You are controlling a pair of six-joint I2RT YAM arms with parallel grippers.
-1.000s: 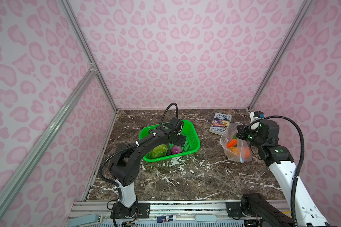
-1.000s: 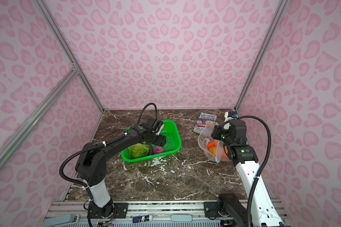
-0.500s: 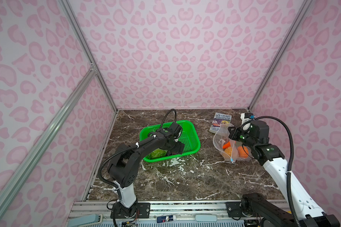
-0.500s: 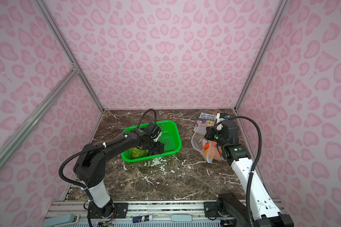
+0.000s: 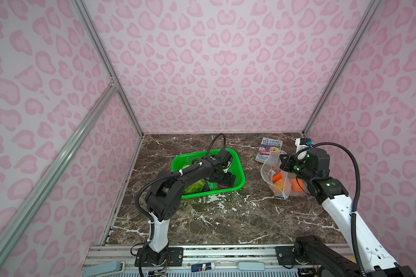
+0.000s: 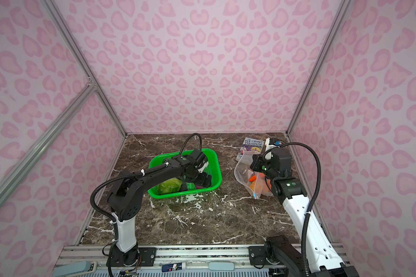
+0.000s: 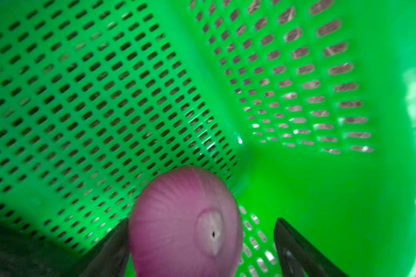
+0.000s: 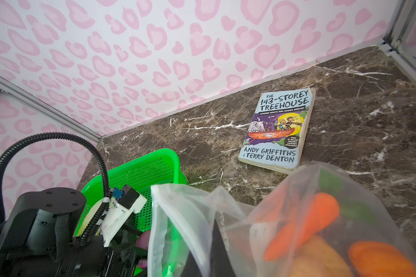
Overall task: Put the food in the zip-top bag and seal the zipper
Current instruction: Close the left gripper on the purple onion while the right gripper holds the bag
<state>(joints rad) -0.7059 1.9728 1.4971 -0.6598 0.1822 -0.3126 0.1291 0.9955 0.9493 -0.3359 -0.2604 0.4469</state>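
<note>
My left gripper (image 5: pixel 226 181) (image 6: pixel 203 181) is low in the green basket (image 5: pixel 214 192), open around the purple onion (image 7: pixel 185 223). One finger (image 7: pixel 115 244) touches the onion; its opposite finger (image 7: pixel 296 249) stands apart from it. A green cabbage (image 5: pixel 194 187) (image 6: pixel 169 185) lies beside it in the basket. My right gripper (image 5: pixel 285 165) (image 8: pixel 214 251) is shut on the rim of the clear zip-top bag (image 5: pixel 270 167) (image 8: pixel 190 215) and holds its mouth up. Inside it lie a carrot (image 8: pixel 305 223), a pumpkin (image 8: pixel 380 259) and a potato (image 8: pixel 317 261). The zipper's blue slider (image 5: pixel 283 195) hangs at the bag's near end.
A paperback book (image 5: pixel 269 150) (image 8: pixel 277 130) lies flat at the back right, just behind the bag. The basket (image 6: pixel 185 193) sits left of centre on the marble table. Pink patterned walls close in three sides.
The left gripper has dropped toward the basket's front corner, opened wider and come round the onion. The right arm has carried the bag a little to the left.
</note>
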